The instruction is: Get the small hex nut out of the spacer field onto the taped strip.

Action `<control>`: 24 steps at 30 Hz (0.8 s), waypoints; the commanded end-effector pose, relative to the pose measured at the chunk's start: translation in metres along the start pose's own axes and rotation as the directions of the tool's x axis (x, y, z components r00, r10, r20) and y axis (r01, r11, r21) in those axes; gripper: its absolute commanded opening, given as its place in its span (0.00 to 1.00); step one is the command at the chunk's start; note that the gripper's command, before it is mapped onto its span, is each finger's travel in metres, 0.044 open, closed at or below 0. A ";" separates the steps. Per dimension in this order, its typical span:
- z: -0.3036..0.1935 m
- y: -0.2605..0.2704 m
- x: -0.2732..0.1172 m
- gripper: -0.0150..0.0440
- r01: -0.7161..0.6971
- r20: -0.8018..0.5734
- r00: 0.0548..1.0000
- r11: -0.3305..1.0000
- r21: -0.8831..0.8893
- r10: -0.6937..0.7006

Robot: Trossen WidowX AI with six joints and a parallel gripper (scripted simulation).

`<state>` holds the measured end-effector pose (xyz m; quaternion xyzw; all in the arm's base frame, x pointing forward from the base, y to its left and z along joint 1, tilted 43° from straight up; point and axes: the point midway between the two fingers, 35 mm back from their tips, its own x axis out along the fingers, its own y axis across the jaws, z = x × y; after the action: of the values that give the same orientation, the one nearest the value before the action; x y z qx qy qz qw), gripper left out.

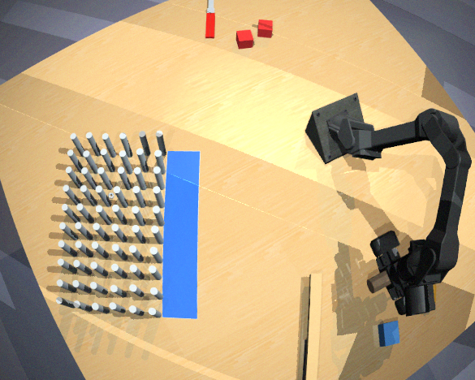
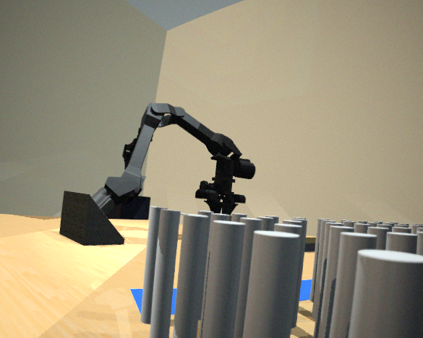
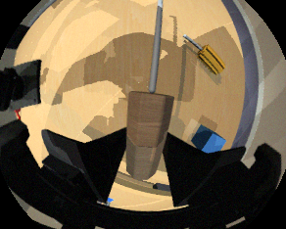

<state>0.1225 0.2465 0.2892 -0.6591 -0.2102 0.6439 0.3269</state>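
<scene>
The small hex nut (image 1: 110, 195) lies deep among standing grey spacers (image 1: 159, 143) (image 2: 271, 283). The blue taped strip (image 1: 182, 245) runs along the spacer field's right side in the top view. My gripper (image 1: 388, 278) (image 2: 221, 211) (image 3: 145, 133) is shut on the brown wooden handle (image 1: 376, 282) (image 3: 149, 114) of a tool. The tool's thin grey shaft (image 3: 156, 54) reaches the top edge of the wrist view, its far end cut off. A shadow lies apart from the shaft, so the tool appears raised. The hand is right of the strip, well outside the field.
A long wooden bar (image 1: 316, 322) lies between hand and strip. A blue block (image 1: 390, 333) (image 3: 208, 139) lies near the hand. A yellow-handled tool (image 3: 212, 59) lies beyond it. At the far side are a red-handled tool (image 1: 208, 25) and two red cubes (image 1: 244, 39) (image 1: 265, 28).
</scene>
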 end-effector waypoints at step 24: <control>-0.004 0.000 0.041 0.25 0.002 -0.001 1.000 1.000 0.002 -0.002</control>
<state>0.1289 0.2721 0.2632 -0.6585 -0.2126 0.6438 0.3265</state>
